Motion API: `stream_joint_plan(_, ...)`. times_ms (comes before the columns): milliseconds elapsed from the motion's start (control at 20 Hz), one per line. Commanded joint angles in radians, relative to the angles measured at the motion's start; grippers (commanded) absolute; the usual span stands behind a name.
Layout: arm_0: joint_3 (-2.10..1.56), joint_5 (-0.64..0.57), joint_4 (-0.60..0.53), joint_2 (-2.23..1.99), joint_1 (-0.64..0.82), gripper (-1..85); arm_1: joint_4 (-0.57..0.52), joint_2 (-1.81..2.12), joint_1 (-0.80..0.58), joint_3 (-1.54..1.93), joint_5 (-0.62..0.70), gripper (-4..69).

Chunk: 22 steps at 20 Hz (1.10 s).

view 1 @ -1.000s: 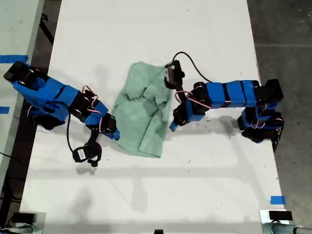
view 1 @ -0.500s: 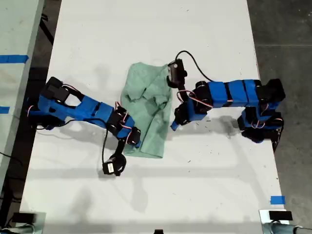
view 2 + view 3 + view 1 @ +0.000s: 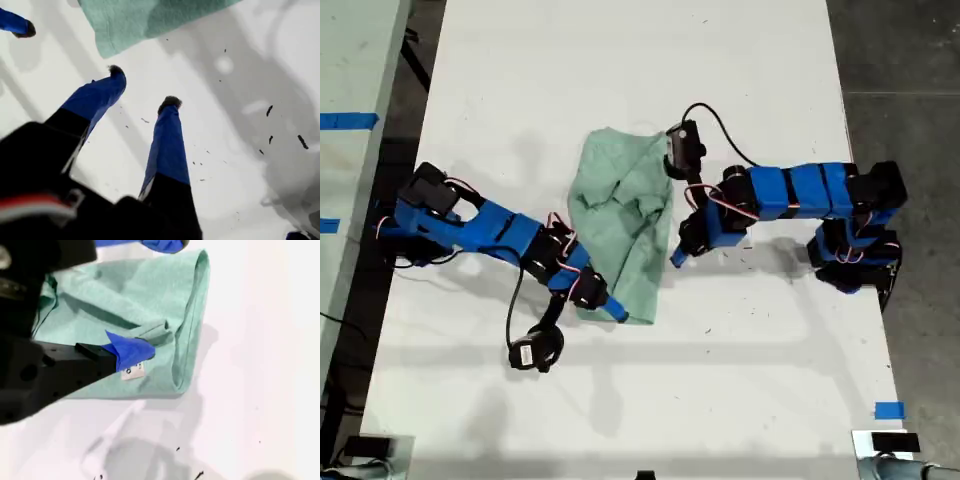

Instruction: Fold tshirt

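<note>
One tshirt (image 3: 620, 235), two hands, one white surface (image 3: 740, 380).
The crumpled tshirt lies mid-surface. Your first hand (image 3: 143, 85) hangs open and empty just beside its edge. Your second hand (image 3: 613, 308) rests on a corner, grip unclear.

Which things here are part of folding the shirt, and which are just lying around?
For the job: tshirt; my first gripper, open beside it; my second gripper, at the tshirt.
Just lying about: blue tape on the table; black specks.
</note>
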State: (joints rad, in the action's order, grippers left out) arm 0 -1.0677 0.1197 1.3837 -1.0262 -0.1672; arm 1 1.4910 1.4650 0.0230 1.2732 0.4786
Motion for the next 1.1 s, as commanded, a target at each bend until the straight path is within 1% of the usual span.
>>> stream_joint_plan(0, 0.055, 0.087, 0.138, -0.189, -0.023, 29.9, -0.035, 0.098, 0.037, -0.018, -0.020, 17.7)
stream_joint_plan(50, 0.046, 0.130, 0.176, -0.229, -0.035, 29.1, -0.049, 0.098, 0.051, -0.021, -0.031, 17.2)
stream_joint_plan(200, 0.006, 0.253, 0.233, -0.305, -0.055, 29.1, -0.110, 0.069, 0.107, -0.044, -0.087, 17.9)
stream_joint_plan(300, -0.035, 0.310, 0.206, -0.333, -0.054, 28.3, -0.129, 0.012, 0.149, -0.100, -0.153, 21.8)
stream_joint_plan(350, -0.057, 0.324, 0.172, -0.341, -0.046, 28.0, -0.147, -0.020, 0.169, -0.127, -0.178, 23.6)
stream_joint_plan(450, -0.135, 0.348, 0.067, -0.373, -0.020, 27.8, -0.160, -0.086, 0.199, -0.186, -0.224, 25.1)
stream_joint_plan(500, -0.215, 0.353, -0.020, -0.411, -0.008, 27.7, -0.163, -0.115, 0.210, -0.209, -0.244, 25.7)
stream_joint_plan(550, -0.339, 0.362, -0.137, -0.474, 0.005, 27.6, -0.169, -0.138, 0.219, -0.224, -0.261, 25.9)
stream_joint_plan(600, -0.491, 0.362, -0.278, -0.554, 0.017, 27.3, -0.181, -0.158, 0.224, -0.235, -0.275, 26.2)
stream_joint_plan(650, -0.624, 0.374, -0.385, -0.623, 0.025, 26.8, -0.183, -0.190, 0.229, -0.262, -0.285, 26.2)
stream_joint_plan(750, -0.692, 0.388, -0.394, -0.647, 0.037, 27.0, -0.178, -0.252, 0.232, -0.313, -0.302, 26.2)
stream_joint_plan(900, -0.742, 0.402, -0.442, -0.634, 0.049, 26.7, -0.160, -0.341, 0.227, -0.379, -0.305, 26.5)
stream_joint_plan(1050, -0.842, 0.420, -0.563, -0.626, 0.055, 26.3, -0.155, -0.405, 0.213, -0.416, -0.302, 26.6)
